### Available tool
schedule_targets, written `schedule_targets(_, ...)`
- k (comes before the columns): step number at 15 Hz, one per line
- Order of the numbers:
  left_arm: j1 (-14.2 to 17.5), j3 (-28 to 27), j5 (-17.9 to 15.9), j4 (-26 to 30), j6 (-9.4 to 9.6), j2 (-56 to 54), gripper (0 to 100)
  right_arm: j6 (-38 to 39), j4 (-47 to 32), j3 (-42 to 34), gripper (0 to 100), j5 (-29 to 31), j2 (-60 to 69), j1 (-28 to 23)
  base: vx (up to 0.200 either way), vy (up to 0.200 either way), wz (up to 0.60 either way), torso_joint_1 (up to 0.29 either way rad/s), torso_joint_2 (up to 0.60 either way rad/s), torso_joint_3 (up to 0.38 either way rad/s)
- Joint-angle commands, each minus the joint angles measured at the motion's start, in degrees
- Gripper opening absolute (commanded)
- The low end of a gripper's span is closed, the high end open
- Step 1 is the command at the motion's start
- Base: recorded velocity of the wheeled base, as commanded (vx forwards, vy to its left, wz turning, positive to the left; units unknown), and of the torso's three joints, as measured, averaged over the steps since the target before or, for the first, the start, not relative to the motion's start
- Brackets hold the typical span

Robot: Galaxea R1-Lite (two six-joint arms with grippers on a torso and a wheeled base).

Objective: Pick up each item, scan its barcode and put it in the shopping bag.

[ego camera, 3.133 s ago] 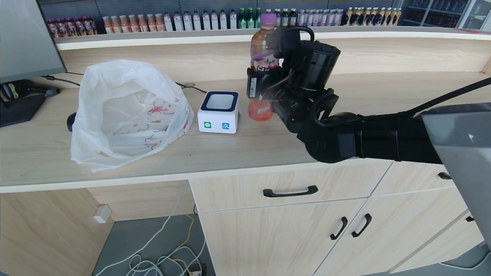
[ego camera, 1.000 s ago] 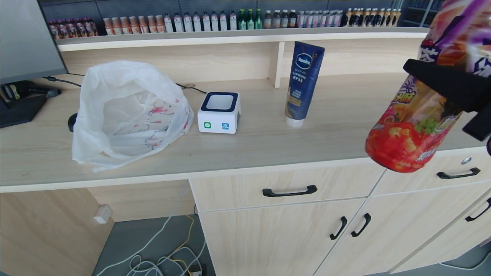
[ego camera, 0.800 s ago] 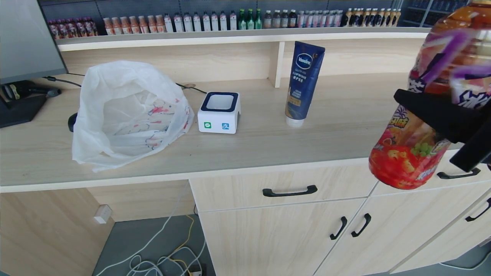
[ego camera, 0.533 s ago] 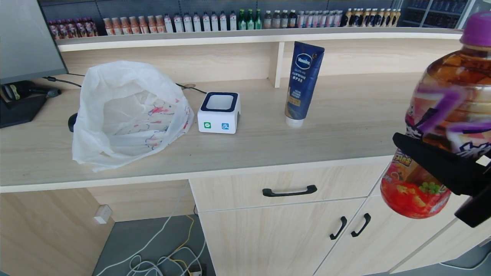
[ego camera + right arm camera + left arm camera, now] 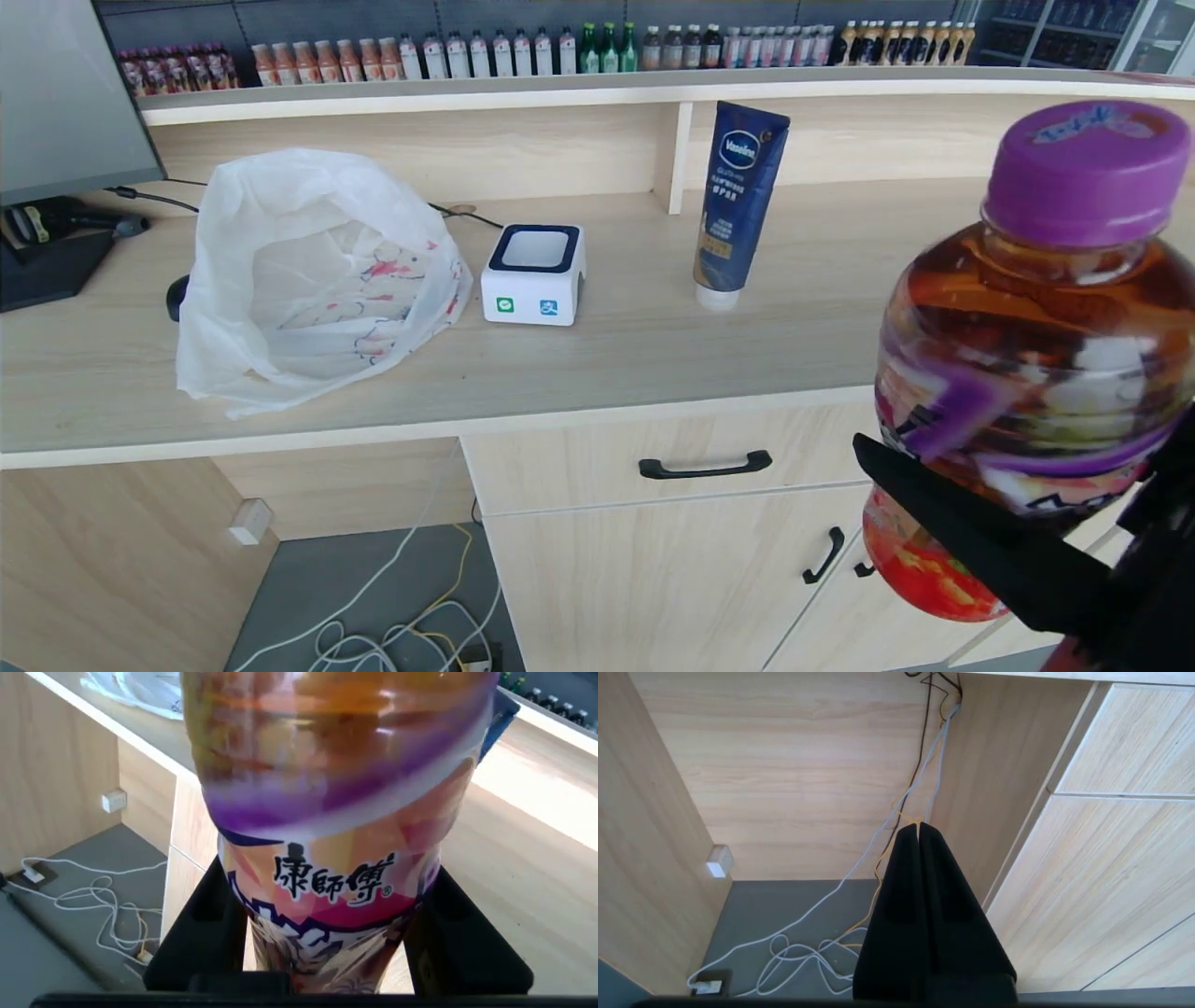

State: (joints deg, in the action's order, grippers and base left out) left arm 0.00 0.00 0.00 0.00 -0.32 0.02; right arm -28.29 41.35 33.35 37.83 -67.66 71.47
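A juice bottle (image 5: 1027, 373) with a purple cap and a purple-and-red label hangs upright close to the head camera at the right, off the counter's front edge. My right gripper (image 5: 1013, 471) is shut on its lower body; the right wrist view has the bottle (image 5: 336, 812) between both black fingers (image 5: 201, 924). The white shopping bag (image 5: 308, 271) lies open on the counter's left, with the white scanner box (image 5: 534, 273) beside it. A blue tube (image 5: 739, 201) stands cap down further right. My left gripper (image 5: 920, 840) hangs shut below the counter, holding nothing.
The wooden counter (image 5: 607, 355) has a raised back shelf with a divider behind the tube. A monitor (image 5: 65, 93) and a handheld scanner (image 5: 56, 219) sit at the far left. Drawers and cabinet doors lie below, with loose cables (image 5: 813, 952) on the floor.
The right gripper has carried the bottle from beside the scanner box to the right, off the counter and close to the head camera, sinking lower in the last second. The blue tube stands uncovered.
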Motion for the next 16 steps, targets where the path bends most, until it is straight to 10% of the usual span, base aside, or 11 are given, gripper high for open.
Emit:
schedule_targets(1, 0.00, 0.00, 0.00, 0.00, -0.03, -0.02, 0, 0.08, 1.10, 0.84, 0, 0.14, -5.20, 2.53, 0.000, 0.000, 0.00, 0.000, 0.00, 0.000)
schedule_targets(16, 0.00, 0.00, 0.00, 0.00, -0.03, -0.02, 0, -15.30, 19.56, -0.31, 0, -1.88, -16.63, 7.89, 0.000, 0.000, 0.00, 0.000, 0.00, 0.000)
